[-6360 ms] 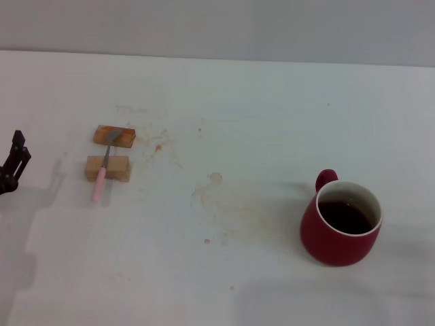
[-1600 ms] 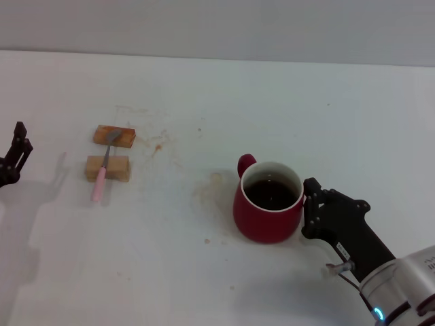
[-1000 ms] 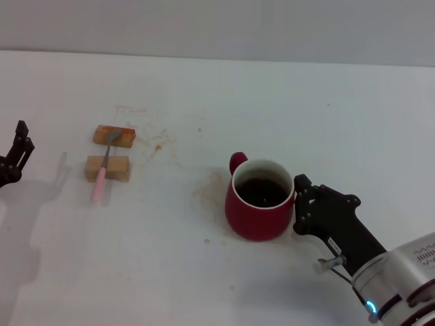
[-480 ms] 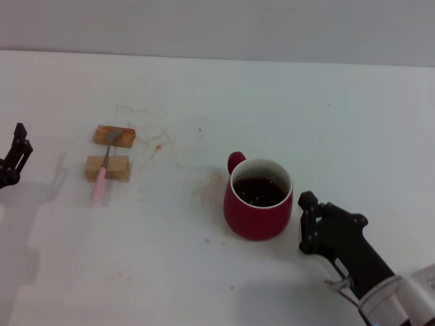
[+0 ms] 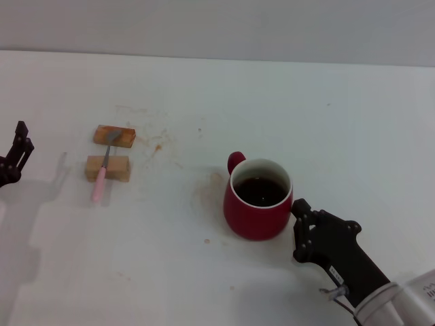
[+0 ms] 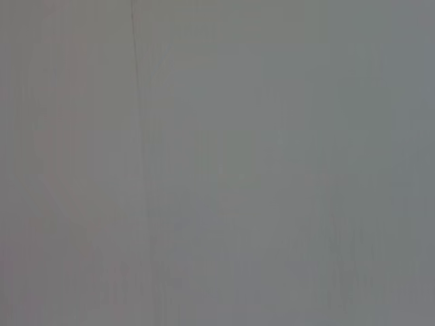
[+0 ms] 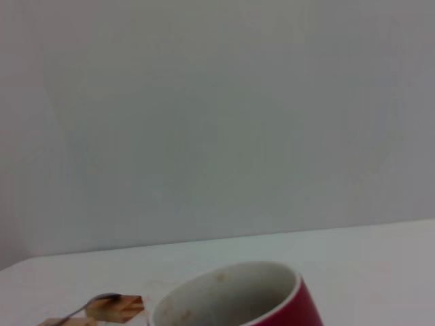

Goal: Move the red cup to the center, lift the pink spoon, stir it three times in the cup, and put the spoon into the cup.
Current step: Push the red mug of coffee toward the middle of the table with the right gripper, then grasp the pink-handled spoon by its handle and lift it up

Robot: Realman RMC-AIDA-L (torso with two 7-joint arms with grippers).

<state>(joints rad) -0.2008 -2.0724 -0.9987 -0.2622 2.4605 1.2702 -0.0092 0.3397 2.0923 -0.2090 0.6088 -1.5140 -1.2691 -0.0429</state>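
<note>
1. Head view: red cup (image 5: 258,208) stands upright on the white bench (image 5: 326,129), near the middle of the frame, a bit toward the robot's right.
2. Cup has a white inside with dark liquid (image 5: 261,191); small loop handle (image 5: 234,161) sticks out at the far-left of the rim.
3. Right gripper (image 5: 300,229) is low on the bench just beside the cup's near-right side, black, arm running off toward the lower right corner. Touching the cup wall or just off it: cannot tell. Fingers are closed, and they are not wrapped around the cup.
4. Pink spoon (image 5: 103,170) lies well apart from the cup, on the robot's left part of the bench, bridged across two tan wooden blocks.
5. Far block (image 5: 114,136) carries the grey metal bowl of the spoon; near block (image 5: 107,168) sits under the handle, whose pink end sticks out past it toward the robot.
6. Left gripper (image 5: 13,161) is at the far left edge of the frame, well apart from the spoon and blocks, holding nothing. Fingers are wide apart.
7. Faint brownish stains (image 5: 212,187) mark the bench between the blocks and the cup.
8. Right wrist view: cup rim (image 7: 228,292) fills the lower edge, close to the camera; spoon bowl and a block (image 7: 115,305) show farther off beyond it.
9. Left wrist view: only a plain grey surface, nothing to identify.
</note>
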